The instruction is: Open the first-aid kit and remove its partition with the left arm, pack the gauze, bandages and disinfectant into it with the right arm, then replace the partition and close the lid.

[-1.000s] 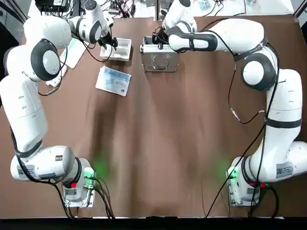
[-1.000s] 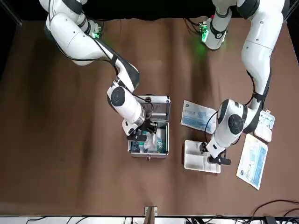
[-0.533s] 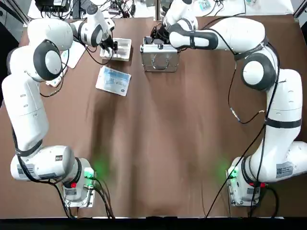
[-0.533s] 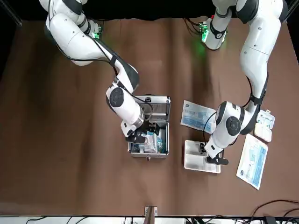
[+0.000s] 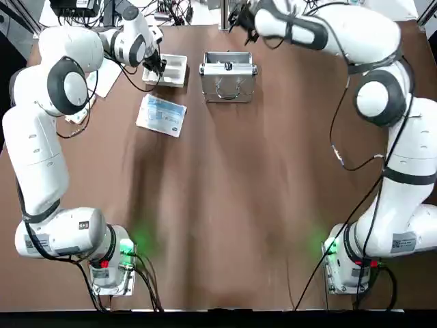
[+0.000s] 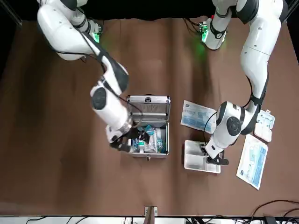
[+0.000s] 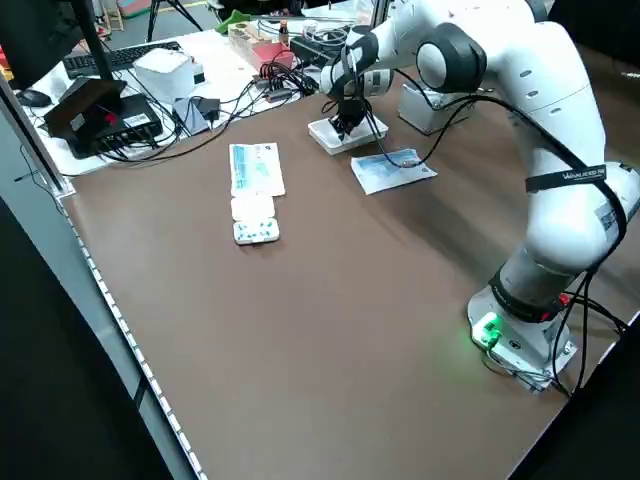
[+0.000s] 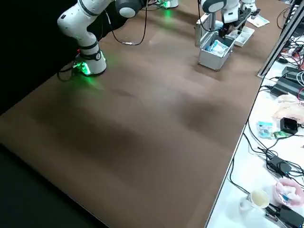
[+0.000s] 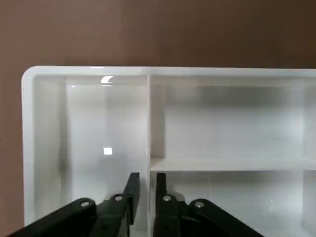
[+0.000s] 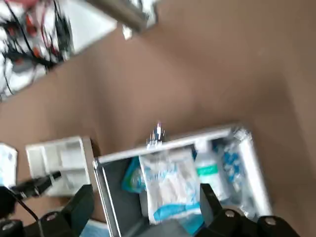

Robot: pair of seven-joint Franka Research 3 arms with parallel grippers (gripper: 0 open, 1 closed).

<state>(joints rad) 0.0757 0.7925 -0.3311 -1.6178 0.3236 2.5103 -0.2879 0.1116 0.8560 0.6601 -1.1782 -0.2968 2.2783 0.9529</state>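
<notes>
Silver metal first-aid case (image 6: pixel 148 133) open on the brown desk (image 5: pixel 232 205), already packed. Right gripper (image 10: pixel 143 207) above it, fingers wide, empty. Left gripper (image 9: pixel 144 197) fingers pinched narrow on the pale cream plastic partition (image 9: pixel 207 123) divider beside the case. Left: replacing partition, closing lid (image 5: pixel 228 74).

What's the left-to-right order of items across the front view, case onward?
Open first-aid kit with packed supplies → partition with the left tool on it → printed packet → blister pack at far right.
</notes>
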